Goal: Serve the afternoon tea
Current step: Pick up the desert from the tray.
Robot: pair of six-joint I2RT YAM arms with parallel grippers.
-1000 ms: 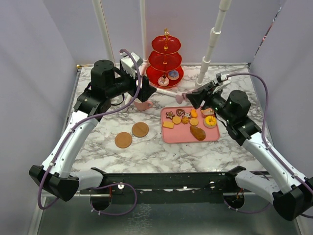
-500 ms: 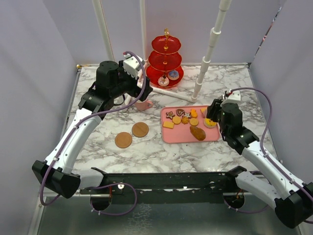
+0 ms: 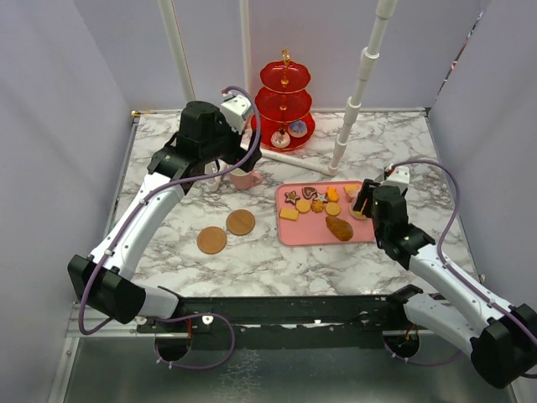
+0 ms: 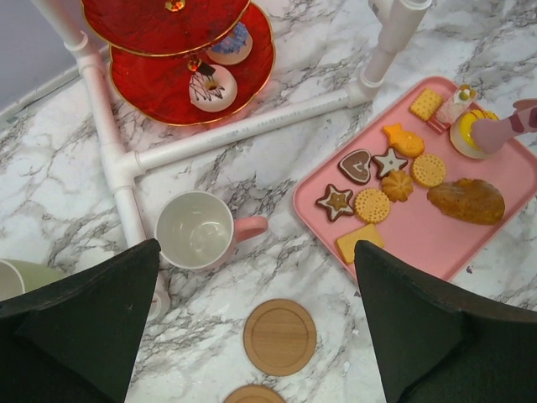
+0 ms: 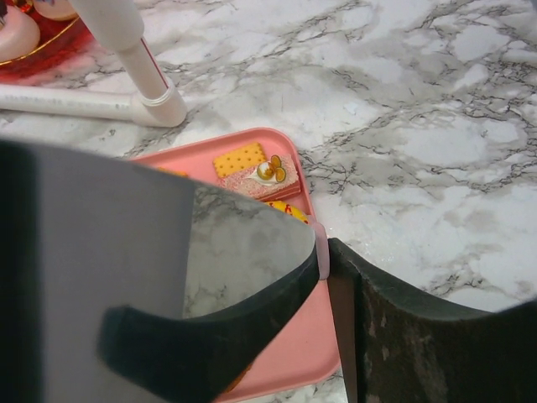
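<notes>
**Pastry pickup**

The yellow pastry (image 4: 470, 138) sits at the pink tray's (image 4: 419, 242) right end, my right gripper (image 3: 362, 201) at it (spread or pinching, I cannot tell). I should squeeze softly and lift straight. My left gripper (image 4: 252, 260) hangs spread, left of the tray.

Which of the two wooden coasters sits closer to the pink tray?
The rear coaster, up and right in the overhead view; the front coaster lies farther left.
</notes>
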